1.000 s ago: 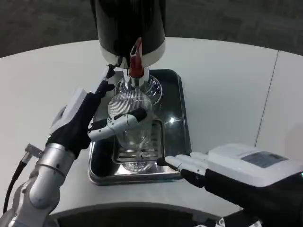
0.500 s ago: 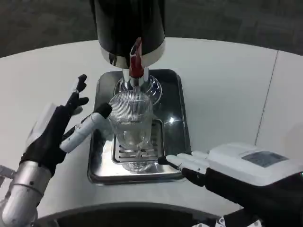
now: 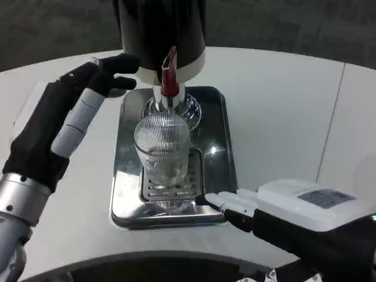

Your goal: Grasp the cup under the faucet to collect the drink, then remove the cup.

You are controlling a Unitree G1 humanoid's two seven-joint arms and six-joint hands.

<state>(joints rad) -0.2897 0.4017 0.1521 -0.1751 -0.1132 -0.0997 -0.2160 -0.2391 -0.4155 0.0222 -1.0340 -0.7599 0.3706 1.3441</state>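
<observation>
A clear ribbed cup [image 3: 163, 148] stands upright on the grate of the steel drip tray [image 3: 217, 170], under the faucet [image 3: 168, 88] with its red lever on the black dispenser [image 3: 161, 32]. My left hand [image 3: 64, 120] is raised to the left of the dispenser, fingers stretched toward its lower rim, apart from the cup and holding nothing. My right hand [image 3: 276, 211] hovers well above the table near the tray's front right corner, fingertips [image 3: 214, 201] toward the rim, holding nothing.
The white round table [image 3: 282, 106] stretches to the right and behind the tray. A seam runs down the table at far right. Dark carpet lies beyond the table edge.
My left hand drew away from the cup to the left, then rose up toward the dispenser's left side. The cup stays on the grate. The right hand has barely moved.
</observation>
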